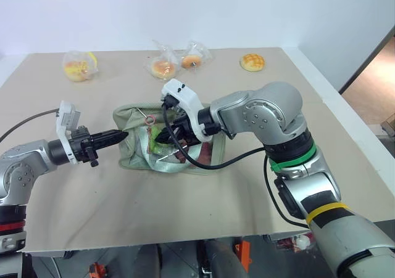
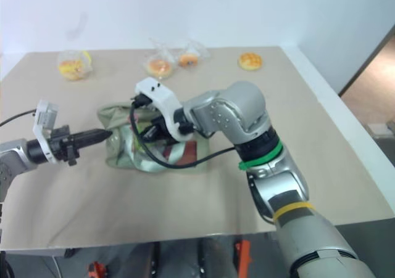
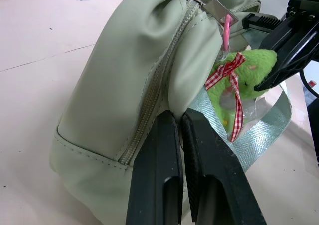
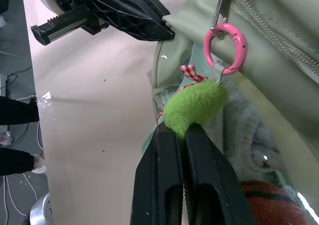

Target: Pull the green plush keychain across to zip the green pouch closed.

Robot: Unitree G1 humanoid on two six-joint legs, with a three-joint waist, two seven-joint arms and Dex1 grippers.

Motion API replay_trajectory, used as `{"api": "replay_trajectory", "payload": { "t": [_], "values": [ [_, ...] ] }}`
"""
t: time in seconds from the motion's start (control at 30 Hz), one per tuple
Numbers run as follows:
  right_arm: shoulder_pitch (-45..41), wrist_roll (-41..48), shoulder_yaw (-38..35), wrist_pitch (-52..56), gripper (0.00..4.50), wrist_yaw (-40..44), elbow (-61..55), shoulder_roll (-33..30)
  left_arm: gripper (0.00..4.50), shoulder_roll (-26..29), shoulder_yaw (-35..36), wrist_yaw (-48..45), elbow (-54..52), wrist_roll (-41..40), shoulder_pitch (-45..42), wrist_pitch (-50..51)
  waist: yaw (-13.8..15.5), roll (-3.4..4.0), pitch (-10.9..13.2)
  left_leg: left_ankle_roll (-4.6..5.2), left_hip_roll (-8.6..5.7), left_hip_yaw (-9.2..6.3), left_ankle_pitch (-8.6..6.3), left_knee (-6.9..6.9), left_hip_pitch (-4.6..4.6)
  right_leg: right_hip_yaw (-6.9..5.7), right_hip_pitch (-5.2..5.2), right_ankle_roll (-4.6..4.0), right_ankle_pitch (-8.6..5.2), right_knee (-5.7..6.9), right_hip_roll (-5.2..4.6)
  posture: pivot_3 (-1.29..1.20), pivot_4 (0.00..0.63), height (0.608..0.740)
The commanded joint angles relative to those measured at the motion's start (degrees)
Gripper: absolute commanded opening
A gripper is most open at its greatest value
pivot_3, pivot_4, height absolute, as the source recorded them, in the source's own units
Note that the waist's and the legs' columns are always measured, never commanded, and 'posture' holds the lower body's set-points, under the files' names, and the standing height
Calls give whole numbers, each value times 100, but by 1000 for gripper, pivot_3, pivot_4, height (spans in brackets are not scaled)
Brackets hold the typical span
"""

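Two head views, left eye: the green pouch [image 1: 162, 143] lies near the middle of the table [image 1: 185, 204], well in from every edge.
Left gripper: the left gripper [image 1: 121, 134] points level at the pouch's left end, its black fingers pressed together on a fold of the fabric there.
Right gripper: the right gripper [image 1: 165, 139] reaches down over the pouch from the right, fingers closed at the green plush keychain [image 1: 162, 137], which shows as a bright lime patch on top of the pouch.
Far edge: three wrapped buns [image 1: 79, 65] [image 1: 163, 67] [image 1: 192, 60] and one bare bun [image 1: 252, 61] lie in a row along the table's far edge, well apart from the pouch.
Right eye view: the same layout; the pouch [image 2: 148, 145] sits between the two grippers, the left gripper [image 2: 106, 134] touching its left end.
Left wrist view: the two fingers [image 3: 164, 175] are pinched shut on the pouch's pale green fabric beside the zipper [image 3: 159, 80]. A metal pull tab [image 3: 212, 0] at the zipper's upper end carries a pink ring [image 3: 227, 28], from which hangs the keychain [image 3: 239, 83] with a red checked ribbon [image 3: 229, 73]. The right gripper's dark fingertip [image 3: 284, 60] touches the plush.
Right wrist view: the fingers [image 4: 169, 180] are clamped on the lower tip of the plush [image 4: 194, 108], which hangs from the pink ring [image 4: 224, 45] against the pouch's side.
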Motion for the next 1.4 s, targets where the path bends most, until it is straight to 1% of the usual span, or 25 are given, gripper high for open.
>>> {"api": "replay_trajectory", "payload": {
  "t": [0.03,0.2,0.3,0.5,0.67,0.77,0.87,0.93,1.03,1.13,1.2,1.27,1.4],
  "values": [
    [-333,-97,-172,-36,27,179,14,-143,0,-23,-182,-11,-4,91,18,50,0,0,0,0,0,0,0,0,0,0,0,0,0,0,0,0,150,740],
    [-1181,191,-770,260,27,704,416,-462,0,-31,-224,-52,72,136,-11,-2,1,5,4,0,0,0,0,-1,-6,-1,-8,-1,0,0,0,0,150,740],
    [-1503,176,-753,247,27,995,445,-832,0,-68,-271,-61,138,166,-31,-43,3,3,2,0,-1,0,-1,-2,-13,-3,-12,-2,-2,-3,-1,0,150,740],
    [-1491,256,-640,254,27,1385,14,-1335,0,-96,-270,-47,149,164,15,-87,13,-1,0,7,0,0,-5,-17,-20,-4,-11,-1,-2,-30,-1,0,150,740],
    [-1182,441,-550,7,27,2035,-746,-2116,0,-72,-213,-41,111,144,74,-59,17,-1,0,7,-4,-1,-7,-17,-40,-10,-11,16,6,-64,-9,0,150,740],
    [-1077,322,-481,-419,27,2464,-913,-2670,0,-30,-179,-33,82,117,100,-23,18,0,0,6,-13,0,-8,-17,-47,-9,-13,26,8,-72,-19,0,150,740],
    [-1232,-63,-338,-935,27,2680,-593,-3004,0,17,-179,-48,119,119,88,-29,-2,0,0,5,-23,8,-8,-16,-45,-4,-13,33,8,-74,-29,0,150,740],
    [-1436,-365,-239,-1202,27,2663,-209,-3022,0,39,-192,-56,161,124,44,-30,-11,3,3,5,-22,10,-9,-16,-44,-1,-17,35,10,-75,-28,0,150,740],
    [-1740,-733,-105,-1445,27,2599,353,-2834,0,42,-218,-51,205,121,-41,-17,-14,5,4,6,-18,12,-8,-17,-43,2,-26,30,17,-73,-19,0,150,740],
    [-1796,-884,-33,-1545,27,2727,455,-2802,0,31,-236,-31,213,117,-96,-3,-14,5,4,6,-8,11,-8,-18,-44,4,-28,25,17,-72,-8,0,150,740],
    [-1741,-1149,81,-2030,27,3036,868,-2866,0,26,-210,-27,193,111,-81,7,-13,6,4,6,-7,15,-8,-20,-47,10,-33,31,21,-71,-7,0,150,740],
    [-1660,-1296,137,-2381,27,3392,934,-3021,0,33,-171,-11,126,88,-22,32,-11,6,4,6,-7,17,-9,-21,-48,15,-34,47,30,-71,-6,0,150,740],
    [-1186,-1491,76,-3282,27,4209,390,-3589,0,53,-78,9,48,54,136,52,-7,6,4,8,-8,27,-15,-21,-51,26,-40,52,27,-72,-6,0,150,740]
  ]
}}
